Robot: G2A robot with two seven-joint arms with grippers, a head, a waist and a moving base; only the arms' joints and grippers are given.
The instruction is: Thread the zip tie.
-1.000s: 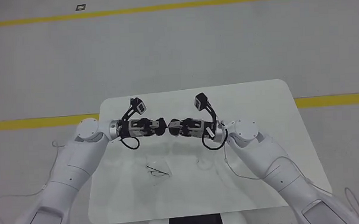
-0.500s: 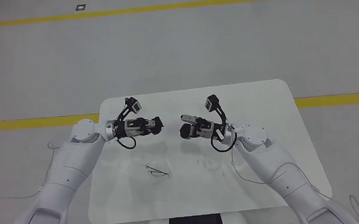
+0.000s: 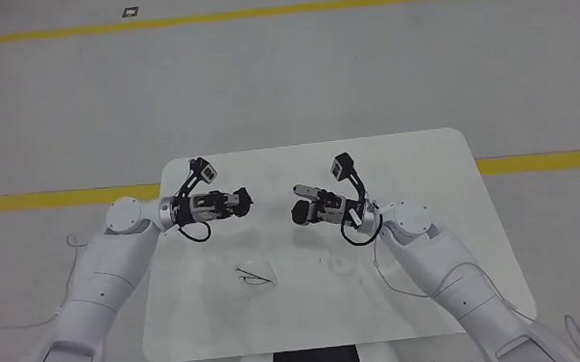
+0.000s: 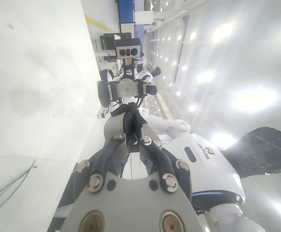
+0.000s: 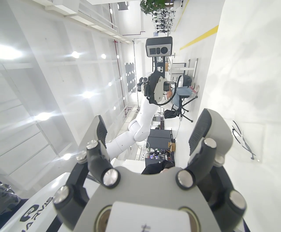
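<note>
A thin dark looped strand, by its look the zip tie (image 3: 256, 275), lies flat on the white table (image 3: 414, 167), near the front edge and below the gap between the two arms. Neither claw touches it.

Above it, the left gripper (image 4: 131, 125) is pinched tight on a dark piece (image 4: 131, 112) that juts past its fingertips. The right gripper (image 3: 298, 204) faces it across a clear gap, jaws spread wide and holding nothing.

On this evidence the threading cannot be called finished. The strand on the table does look looped, but its head is too fine to make out, so it is unclear whether a tail has passed through it. If the tie to be threaded is the piece in the left claw, the work is still open, with the right claw holding no end to feed.

The pinched piece is mostly hidden between the fingers, and the wrist view does not settle whether it is a tie, a tie's end or padding.
</note>
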